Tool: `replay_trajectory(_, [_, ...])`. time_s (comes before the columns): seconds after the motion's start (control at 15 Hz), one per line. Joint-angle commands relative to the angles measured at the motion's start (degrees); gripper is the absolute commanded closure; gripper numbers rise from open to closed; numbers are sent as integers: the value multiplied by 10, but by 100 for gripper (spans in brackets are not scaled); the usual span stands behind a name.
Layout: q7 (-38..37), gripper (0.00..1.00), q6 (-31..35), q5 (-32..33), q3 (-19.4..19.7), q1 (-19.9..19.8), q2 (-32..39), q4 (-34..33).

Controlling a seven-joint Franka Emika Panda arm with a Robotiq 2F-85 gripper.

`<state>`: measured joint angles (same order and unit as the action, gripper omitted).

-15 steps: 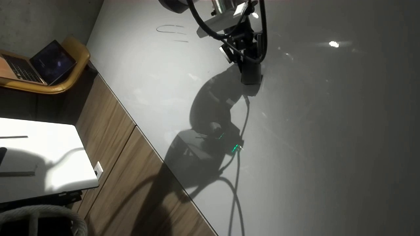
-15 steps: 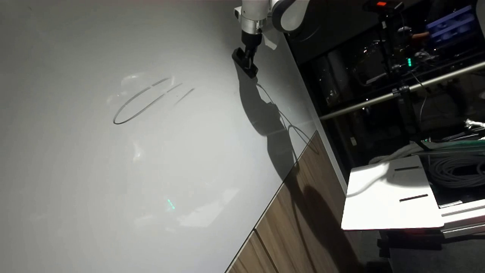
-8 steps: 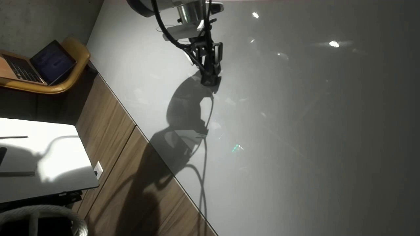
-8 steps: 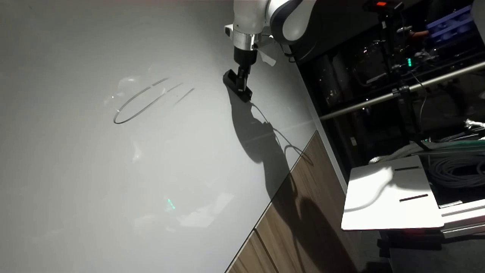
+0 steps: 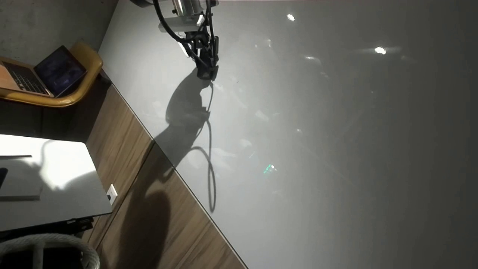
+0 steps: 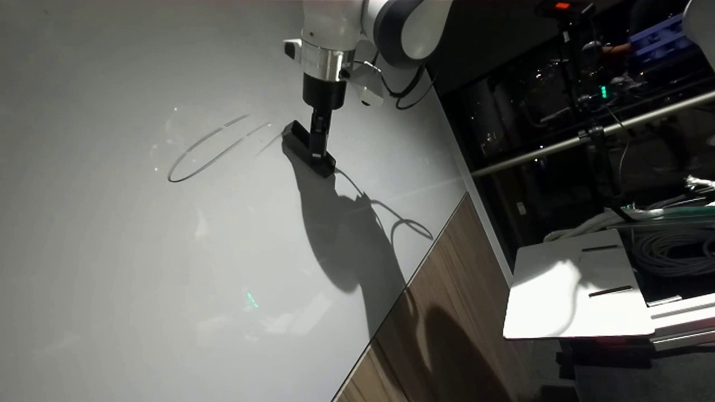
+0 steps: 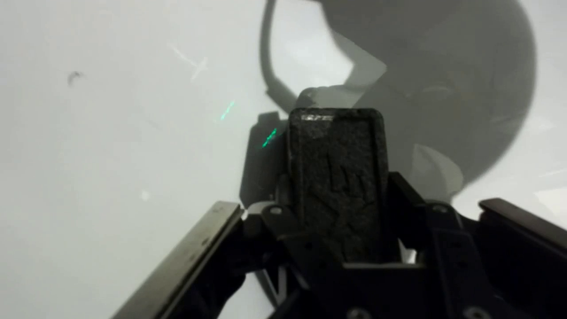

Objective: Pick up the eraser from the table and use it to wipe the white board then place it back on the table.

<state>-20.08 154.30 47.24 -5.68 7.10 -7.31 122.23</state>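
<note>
In an exterior view, your gripper (image 6: 318, 153) hangs at the white board (image 6: 139, 268), the eraser (image 6: 301, 143) tilted, its upper end by the short pen stroke (image 6: 270, 144) (whether it touches the board, you can't tell). In an exterior view, your table (image 5: 71, 157) stands well apart. In the wrist view, your fingers (image 7: 405, 199) clamp the eraser from both sides.

Both fingers (image 7: 405, 210) in a grip.
</note>
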Motion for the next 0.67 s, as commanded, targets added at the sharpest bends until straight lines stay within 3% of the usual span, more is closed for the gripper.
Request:
replay_trajectory(0.0, [16, 71, -36, 17, -29, 20, 42, -76])
replay_trajectory(0.6, [6, 71, -119, 47, -98, 76, 157, -209])
